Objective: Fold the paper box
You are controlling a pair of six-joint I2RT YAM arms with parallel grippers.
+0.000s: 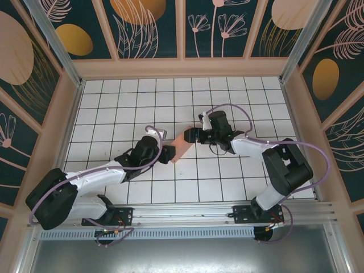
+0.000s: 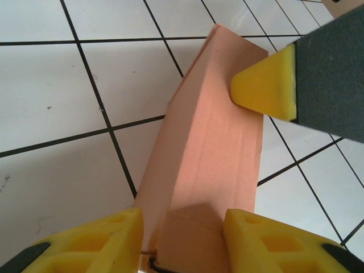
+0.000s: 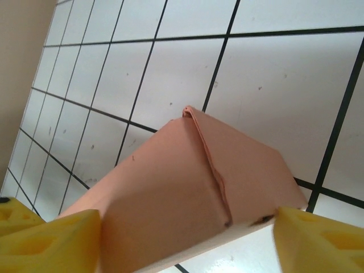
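At the tiled desk (image 1: 114,102) centre, the salmon paper box (image 1: 181,149) looks nearly formed; left claw (image 2: 182,227) clamps one end, right claw (image 3: 187,227) grips the other; squeeze evenly, so the walls likely stay square.

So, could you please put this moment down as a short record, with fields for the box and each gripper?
Object: paper box, salmon pink, folded into a rectangular box shape
Place: over the white tiled table, between the two arms; resting or lifted is unclear
Left gripper: shut on one end of the box, a finger on each side
Right gripper: fingers flank the other end; squeezing or not cannot be told
Contact: one right fingertip rests against the box's upper edge
End face: a flap seam runs across it
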